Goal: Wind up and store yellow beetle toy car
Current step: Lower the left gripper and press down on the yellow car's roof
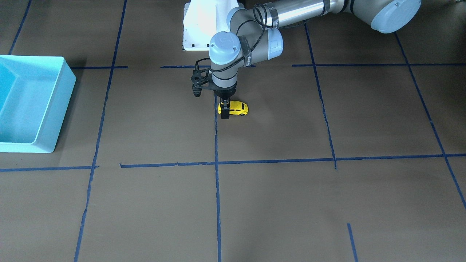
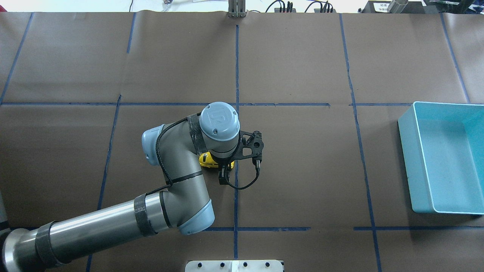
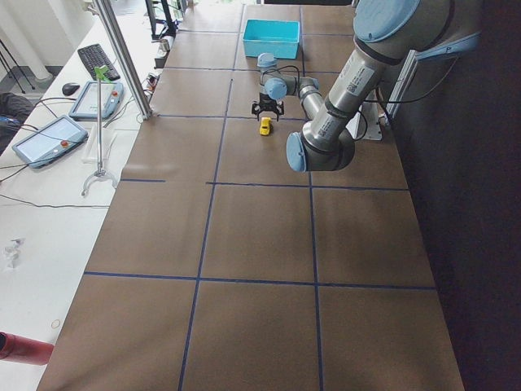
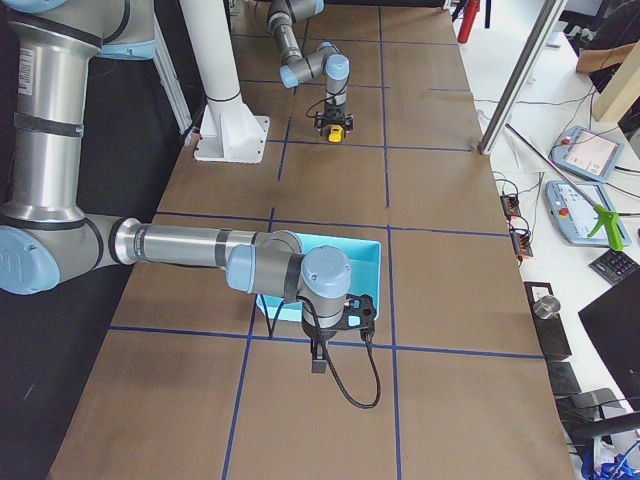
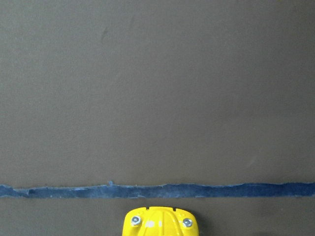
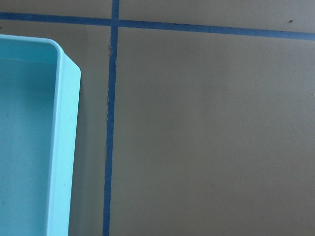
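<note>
Across the table from the robot, we see the left gripper (image 1: 225,109) pointing straight down onto the yellow beetle toy car (image 1: 237,108). Its black fingers are open around one end of the car, which sits on the brown table (image 1: 291,203) just beside a blue tape line (image 1: 217,189). The turquoise bin (image 1: 58,109) stands well apart from it.

From overhead, we find the wrist covering most of the car; a yellow strip shows beneath it, with one finger on its near side.

From the left end, the car is a small yellow spot under the far wrist, and the bin lies beyond it.

From the right end, the right gripper (image 4: 318,358) hangs just beside the bin's near corner; we cannot tell how far its fingers are parted.

On the left wrist camera, the car's end fills the bottom centre, next to the tape.

On the right wrist camera, we see only the bin's corner and tape.
</note>
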`<state>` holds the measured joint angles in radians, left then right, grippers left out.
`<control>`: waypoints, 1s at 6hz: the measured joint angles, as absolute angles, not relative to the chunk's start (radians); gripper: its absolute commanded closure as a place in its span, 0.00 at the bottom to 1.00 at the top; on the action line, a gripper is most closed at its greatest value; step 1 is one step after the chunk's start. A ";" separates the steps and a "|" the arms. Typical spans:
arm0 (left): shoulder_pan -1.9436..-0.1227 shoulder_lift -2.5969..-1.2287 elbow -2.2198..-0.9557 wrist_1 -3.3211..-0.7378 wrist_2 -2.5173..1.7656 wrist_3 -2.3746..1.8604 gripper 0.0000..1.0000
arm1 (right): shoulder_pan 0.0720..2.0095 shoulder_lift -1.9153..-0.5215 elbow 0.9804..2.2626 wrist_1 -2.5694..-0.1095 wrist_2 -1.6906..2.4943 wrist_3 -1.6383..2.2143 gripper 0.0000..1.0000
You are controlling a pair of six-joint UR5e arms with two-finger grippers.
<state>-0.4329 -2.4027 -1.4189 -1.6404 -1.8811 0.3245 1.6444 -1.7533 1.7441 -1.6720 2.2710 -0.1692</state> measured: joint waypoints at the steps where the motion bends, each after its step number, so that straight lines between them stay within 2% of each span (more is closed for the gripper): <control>1: -0.433 -2.403 -1.412 -1.651 -1.881 0.327 0.15 | 1.644 -1.753 1.744 -1.672 2.272 -0.168 0.00; 3: -0.434 -2.402 -1.418 -1.654 -1.882 0.330 0.24 | 1.644 -1.753 1.744 -1.672 2.272 -0.168 0.00; 4: -0.435 -2.400 -1.424 -1.654 -1.884 0.332 0.33 | 1.644 -1.753 1.743 -1.672 2.271 -0.168 0.00; 5: -0.436 -2.398 -1.430 -1.653 -1.885 0.333 0.51 | 1.644 -1.753 1.743 -1.672 2.271 -0.167 0.00; 6: -0.437 -2.395 -1.433 -1.653 -1.885 0.333 0.76 | 1.644 -1.753 1.743 -1.672 2.271 -0.166 0.00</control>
<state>-0.4375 -2.3948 -1.4334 -1.6525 -1.8851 0.3328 1.6444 -1.7533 1.7427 -1.6725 2.2711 -0.1662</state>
